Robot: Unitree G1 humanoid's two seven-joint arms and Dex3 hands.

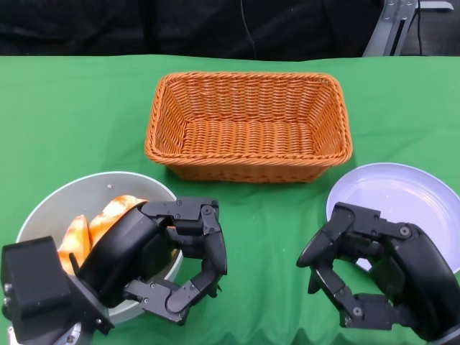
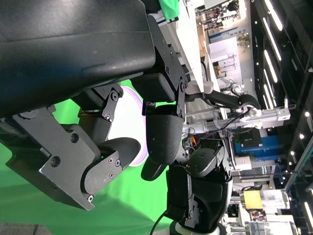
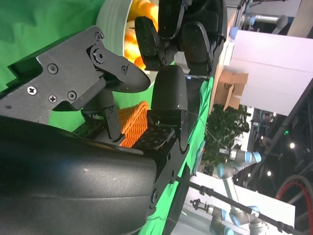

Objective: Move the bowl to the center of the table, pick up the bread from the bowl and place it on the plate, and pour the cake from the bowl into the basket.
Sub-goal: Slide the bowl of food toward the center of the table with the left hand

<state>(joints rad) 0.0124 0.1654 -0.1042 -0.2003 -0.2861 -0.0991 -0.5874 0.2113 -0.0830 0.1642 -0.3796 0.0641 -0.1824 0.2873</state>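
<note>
At the near left of the green table, the left hand is seen with its fingers curled above and just beside the right-hand rim of a pale grey bowl; the rim is not gripped, and the lower fingers are held over the cloth outside it. Inside the bowl, orange-yellow baked pieces are seen, partly hidden by the hand; which piece is the bread and which the cake cannot be told. The bowl is placed at the near left corner of the table, well apart from the middle.

At the near right, the right hand is held above the cloth with its fingers apart and loosely bent, nothing being held between them. Its back partly overlaps the near edge of a pale lilac plate, on which nothing is carried. In the right wrist view the same hand is shown with a clear gap between its fingers, and the bowl with the orange food is seen beyond, alongside the fingers of the left hand.

Farther back, at the middle of the table, an orange wicker basket is set, rectangular and with nothing in it. It is placed between bowl and plate but beyond both, touching neither. Behind the table a dark backdrop is seen.
</note>
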